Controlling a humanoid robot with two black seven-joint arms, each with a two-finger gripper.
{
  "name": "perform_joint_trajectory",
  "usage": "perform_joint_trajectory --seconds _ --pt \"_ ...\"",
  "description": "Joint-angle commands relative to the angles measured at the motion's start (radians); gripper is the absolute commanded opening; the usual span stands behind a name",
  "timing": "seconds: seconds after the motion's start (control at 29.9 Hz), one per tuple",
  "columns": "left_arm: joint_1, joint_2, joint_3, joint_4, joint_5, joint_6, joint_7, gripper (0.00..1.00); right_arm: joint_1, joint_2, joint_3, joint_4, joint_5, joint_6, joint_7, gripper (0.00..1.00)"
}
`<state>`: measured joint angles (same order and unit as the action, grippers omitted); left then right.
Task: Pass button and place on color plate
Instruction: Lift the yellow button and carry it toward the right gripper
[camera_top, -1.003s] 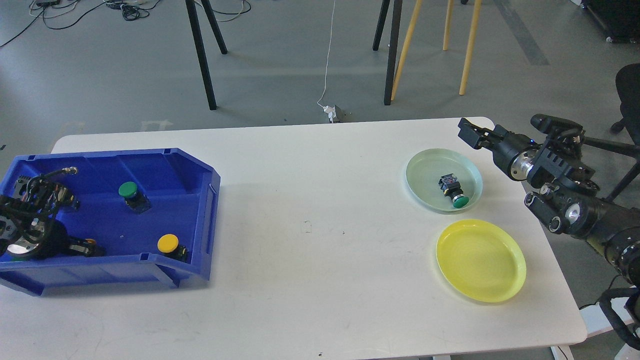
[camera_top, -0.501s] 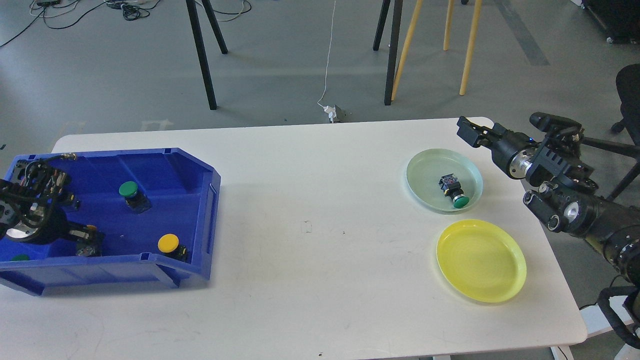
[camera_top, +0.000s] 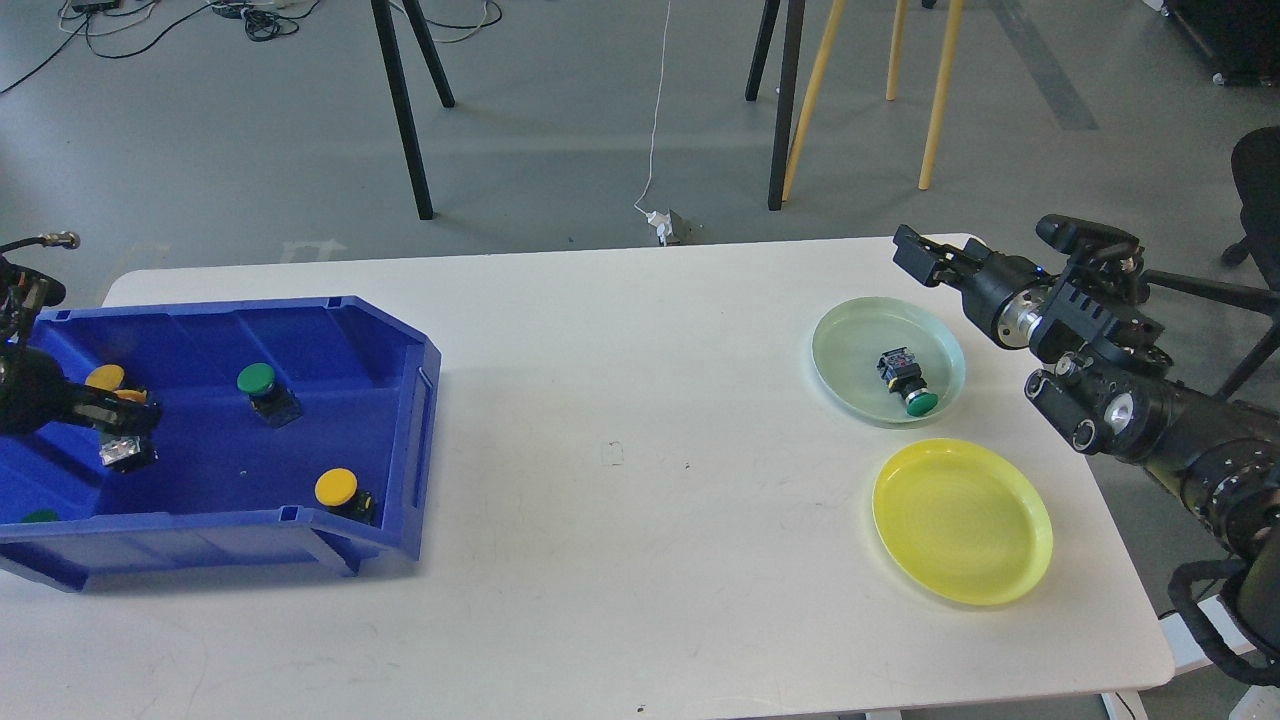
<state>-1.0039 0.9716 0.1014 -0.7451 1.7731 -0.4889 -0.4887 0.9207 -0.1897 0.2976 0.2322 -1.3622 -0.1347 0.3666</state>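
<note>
Yellow button (camera_top: 106, 381) gripped in left claw (camera_top: 122, 416) over bin (camera_top: 330, 330).

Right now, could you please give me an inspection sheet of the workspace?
Surface: white table, a few small marks.
Job's things: blue bin holds green and yellow buttons; green plate holds a green-capped button; yellow plate bare.
Clutter: nothing seen.
Hands: left hand over the bin, shut on a yellow-capped button; right hand beyond the green plate, state unclear.
Cables: white cord and black cables on the floor.
Surroundings: chair legs, grey floor.
</note>
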Motion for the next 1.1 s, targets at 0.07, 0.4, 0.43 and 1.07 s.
perform_joint_trajectory --seconds 0.07,0.4,0.43,1.07 --pt "-0.134 0.153 -0.069 -0.199 -0.004 0.0 0.0 0.24 0.007 0.016 0.0 0.007 0.002 0.001 0.002 0.98" --pt "-0.341 0.129 -0.23 -0.293 -0.012 0.0 0.0 0.24 0.023 0.039 0.002 0.065 0.048 0.001 0.014 0.98" --pt "-0.349 0.099 -0.245 -0.293 -0.024 0.0 0.0 0.24 0.021 0.038 0.0 0.084 0.049 0.001 0.012 0.98" --pt "-0.489 -0.486 -0.29 -0.111 -0.011 0.0 0.0 0.23 0.17 0.091 -0.109 0.403 0.043 0.001 -0.028 0.97"
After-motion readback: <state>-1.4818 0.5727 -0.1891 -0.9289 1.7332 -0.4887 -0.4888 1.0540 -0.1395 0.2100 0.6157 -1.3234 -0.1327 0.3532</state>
